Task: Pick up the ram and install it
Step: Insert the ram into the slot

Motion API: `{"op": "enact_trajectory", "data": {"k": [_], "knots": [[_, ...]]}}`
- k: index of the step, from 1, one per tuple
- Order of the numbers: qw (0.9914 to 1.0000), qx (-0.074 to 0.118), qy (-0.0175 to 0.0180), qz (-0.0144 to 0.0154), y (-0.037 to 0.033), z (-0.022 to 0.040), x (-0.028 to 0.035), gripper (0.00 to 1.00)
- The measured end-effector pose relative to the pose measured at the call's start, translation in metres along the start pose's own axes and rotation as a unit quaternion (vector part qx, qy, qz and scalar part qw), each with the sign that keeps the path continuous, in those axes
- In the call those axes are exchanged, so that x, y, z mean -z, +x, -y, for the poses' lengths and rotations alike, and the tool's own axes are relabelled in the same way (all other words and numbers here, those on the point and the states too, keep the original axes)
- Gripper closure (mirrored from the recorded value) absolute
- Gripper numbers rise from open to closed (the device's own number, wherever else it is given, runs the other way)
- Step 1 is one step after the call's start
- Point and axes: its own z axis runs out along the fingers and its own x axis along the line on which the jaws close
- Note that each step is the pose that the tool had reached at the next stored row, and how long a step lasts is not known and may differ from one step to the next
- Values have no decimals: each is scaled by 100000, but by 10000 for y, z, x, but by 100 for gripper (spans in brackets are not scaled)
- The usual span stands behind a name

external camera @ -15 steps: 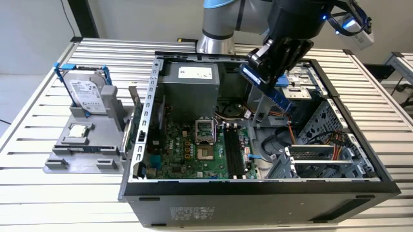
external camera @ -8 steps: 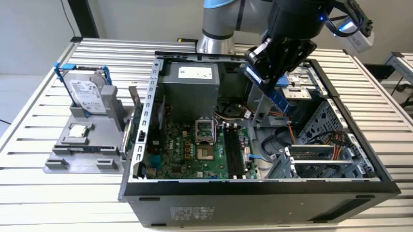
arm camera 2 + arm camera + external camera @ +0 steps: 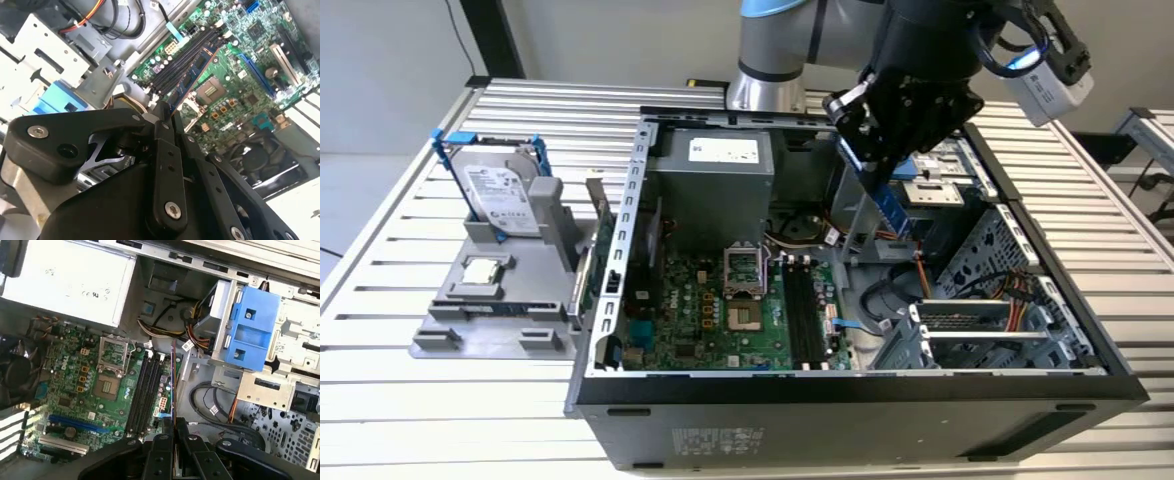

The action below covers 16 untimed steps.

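Note:
My gripper hangs over the open computer case, shut on the ram. The ram is a long narrow stick that points down from the fingers toward the motherboard. In the second wrist view the ram reaches out from the gripper over the black memory slots. In the first wrist view the ram shows edge-on, held by the gripper just beside the memory slots. It is still above the board, not touching the slots.
A grey fixture at the exterior view's left holds a hard drive in a blue frame and a small silver processor chip. Inside the case are the power supply, cables, a blue drive bracket and the empty processor socket.

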Motion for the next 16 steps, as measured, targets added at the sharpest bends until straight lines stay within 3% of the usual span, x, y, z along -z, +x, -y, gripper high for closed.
{"op": "enact_trajectory", "data": {"k": [3,6,7,9,12,16], "knots": [[99968,-2515,46,93,-1,0,0,100],[99869,-5106,95,186,-1,0,0,100],[99849,-5497,67,201,0,0,0,100],[99847,-5508,495,140,-1,-7,-18,100],[99830,-5807,512,152,1,-5,-71,100],[99572,-9220,564,262,3,-2,-146,100]]}}
